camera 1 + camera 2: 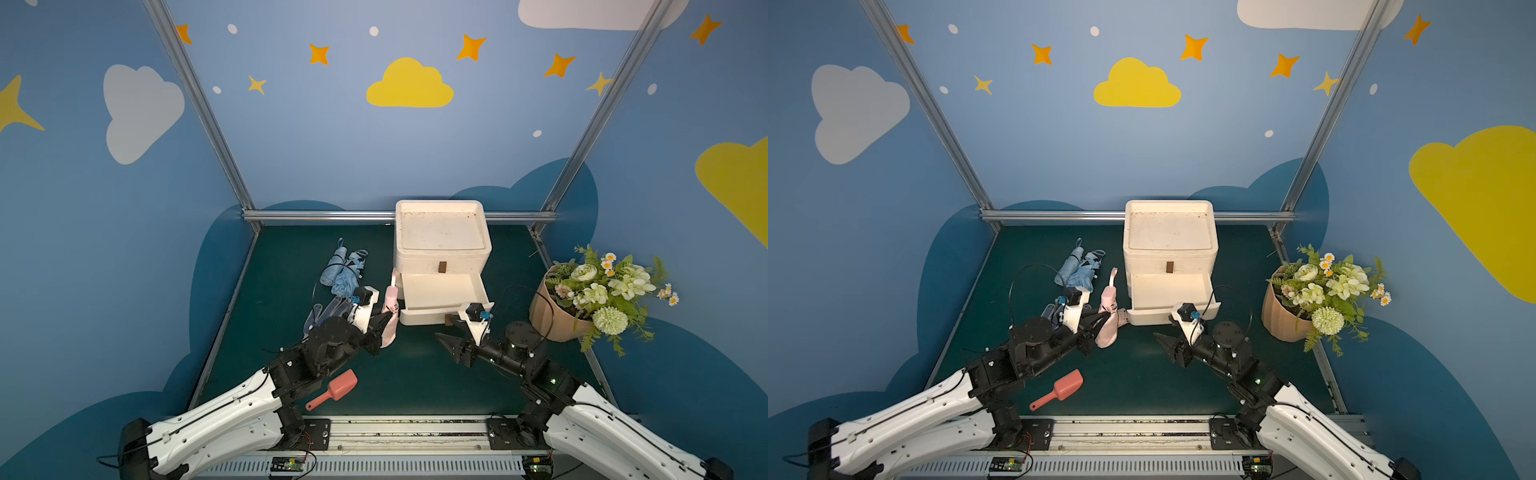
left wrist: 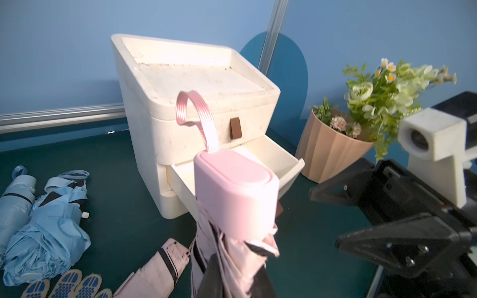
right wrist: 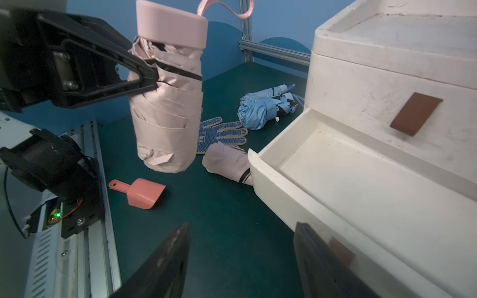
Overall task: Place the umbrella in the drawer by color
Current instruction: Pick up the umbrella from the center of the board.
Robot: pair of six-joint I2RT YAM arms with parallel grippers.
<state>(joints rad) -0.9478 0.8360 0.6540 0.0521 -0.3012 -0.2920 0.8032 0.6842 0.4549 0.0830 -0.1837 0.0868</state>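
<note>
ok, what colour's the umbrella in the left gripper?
Pale pink, canopy and handle cap alike. The umbrella shows best in the right wrist view.

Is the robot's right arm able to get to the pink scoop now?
Probably yes. The right gripper has its jaws open and empty, and only bare green mat lies between them and the pink scoop. The raised pink umbrella hangs clear of that path.
</note>
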